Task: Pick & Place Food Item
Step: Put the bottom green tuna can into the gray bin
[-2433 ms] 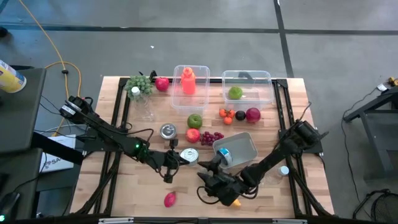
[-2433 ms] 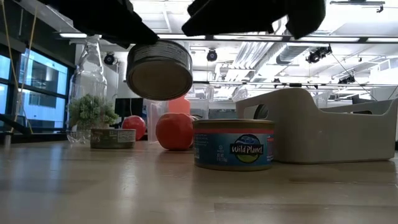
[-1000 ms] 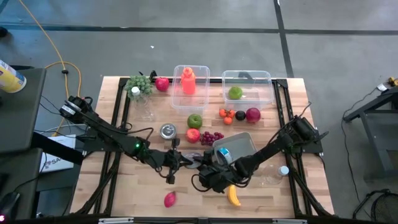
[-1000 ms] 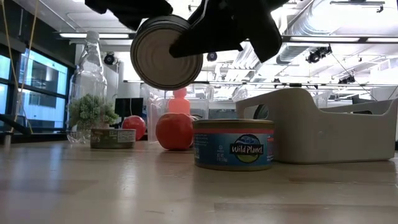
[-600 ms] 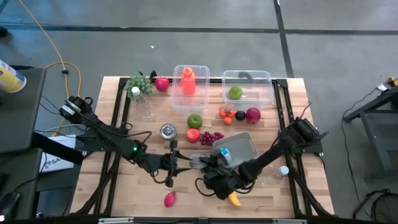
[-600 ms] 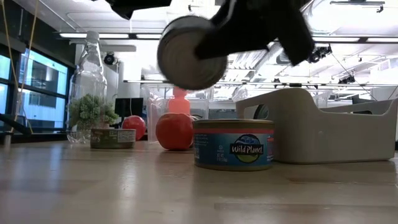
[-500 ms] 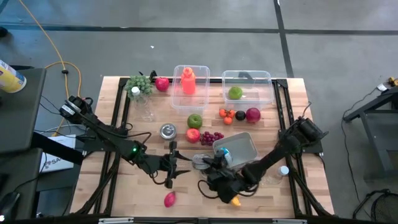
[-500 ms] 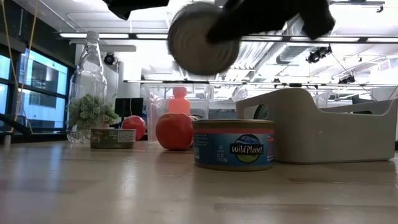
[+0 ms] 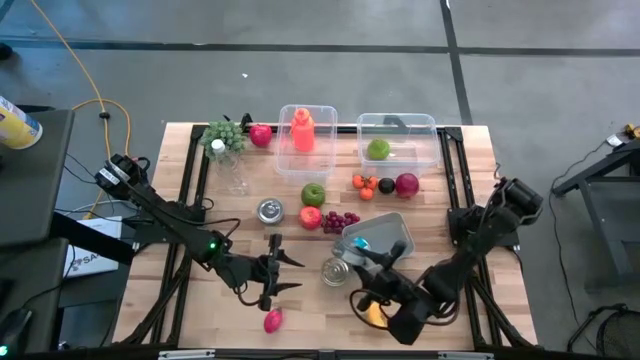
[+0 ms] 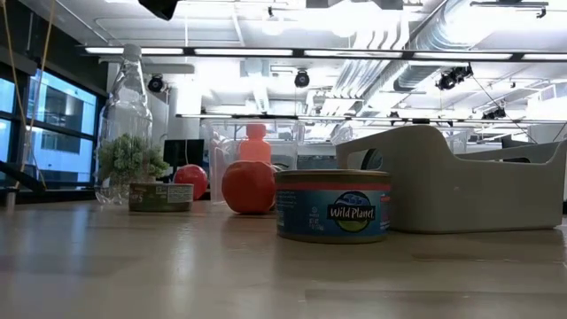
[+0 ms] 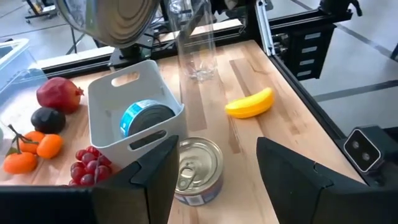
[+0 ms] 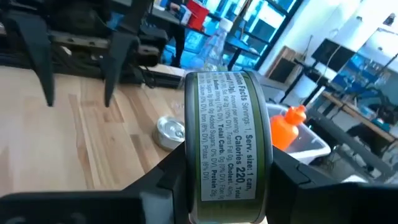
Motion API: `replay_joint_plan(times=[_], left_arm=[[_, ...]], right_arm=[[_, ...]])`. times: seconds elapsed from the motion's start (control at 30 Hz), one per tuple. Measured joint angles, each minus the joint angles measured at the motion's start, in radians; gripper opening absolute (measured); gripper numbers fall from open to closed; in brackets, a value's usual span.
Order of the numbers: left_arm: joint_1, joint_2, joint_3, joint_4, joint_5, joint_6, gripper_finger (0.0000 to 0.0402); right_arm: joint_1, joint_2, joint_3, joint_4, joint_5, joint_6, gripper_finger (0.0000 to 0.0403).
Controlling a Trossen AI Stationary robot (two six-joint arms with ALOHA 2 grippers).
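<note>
A green-labelled tin can (image 12: 227, 146) hangs in the air with my right gripper (image 9: 378, 255) shut on it; its silver end (image 11: 118, 18) shows above the white bin (image 9: 402, 228). A blue can lies in that bin. A second, blue-labelled can (image 9: 335, 270) stands on the table left of the bin. My left gripper (image 9: 285, 272) is left of that can, open, with nothing between its fingers (image 11: 155, 171). My right gripper pinches the can between its two fingers, one on each flat end (image 12: 194, 186). The fingers come nearly level from the table's near right. The can is lifted clear and sits on edge, label toward the wrist.
A banana (image 9: 372, 315) and a pink fruit (image 9: 272, 320) lie near the front edge. A small tin (image 9: 269, 210), apples (image 9: 313, 193) and grapes (image 9: 343, 218) are mid-table. Two clear containers (image 9: 308, 125) (image 9: 398, 135) stand at the far edge.
My left gripper has opened, let go of the can and risen a little. My right gripper, shut on the can, has carried it up and toward the right, over the bin, rolling it; the can has left the low view.
</note>
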Motion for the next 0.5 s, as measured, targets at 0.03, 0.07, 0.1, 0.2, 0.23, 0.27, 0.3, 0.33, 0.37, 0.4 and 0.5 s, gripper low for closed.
replay_joint_plan(times=[0.03, 0.07, 0.1, 0.2, 0.23, 0.27, 0.3, 0.33, 0.37, 0.4, 0.5], left_arm=[[0.000, 0.000, 0.000, 0.000, 0.000, -0.005, 0.0208], [0.000, 0.000, 0.000, -0.001, 0.000, -0.012, 0.0208], [0.000, 0.000, 0.000, -0.001, 0.000, -0.015, 0.0208], [0.000, 0.000, 0.000, -0.011, 0.000, -0.016, 0.0208], [0.000, 0.000, -0.001, -0.015, 0.000, -0.015, 0.0208], [0.000, 0.000, -0.001, -0.018, 0.000, -0.016, 0.0208], [0.000, 0.000, -0.001, -0.018, 0.001, -0.016, 0.0208], [0.000, 0.000, -0.001, -0.018, 0.000, -0.016, 0.0208], [0.000, 0.000, -0.001, -0.018, 0.000, -0.016, 0.0208], [0.000, 0.000, -0.001, -0.019, 0.001, -0.016, 0.0208], [0.001, 0.000, -0.001, -0.021, 0.000, -0.016, 0.0208]], right_arm=[[0.001, -0.004, 0.000, -0.043, -0.002, 0.051, 0.0122], [0.001, -0.009, 0.000, -0.094, -0.010, 0.116, 0.0122], [0.000, -0.015, 0.000, -0.154, -0.031, 0.199, 0.0122], [-0.011, -0.034, 0.000, -0.351, -0.130, 0.491, 0.0122], [-0.016, -0.040, 0.000, -0.426, -0.163, 0.588, 0.0122], [-0.021, -0.046, 0.000, -0.501, -0.193, 0.681, 0.0122], [-0.024, -0.050, 0.000, -0.574, -0.214, 0.764, 0.0122], [-0.028, -0.054, 0.000, -0.651, -0.230, 0.842, 0.0122], [-0.030, -0.055, 0.000, -0.730, -0.246, 0.921, 0.0122], [-0.031, -0.057, 0.000, -0.809, -0.271, 1.005, 0.0122], [-0.030, -0.066, 0.000, -1.018, -0.408, 1.255, 0.0122]])
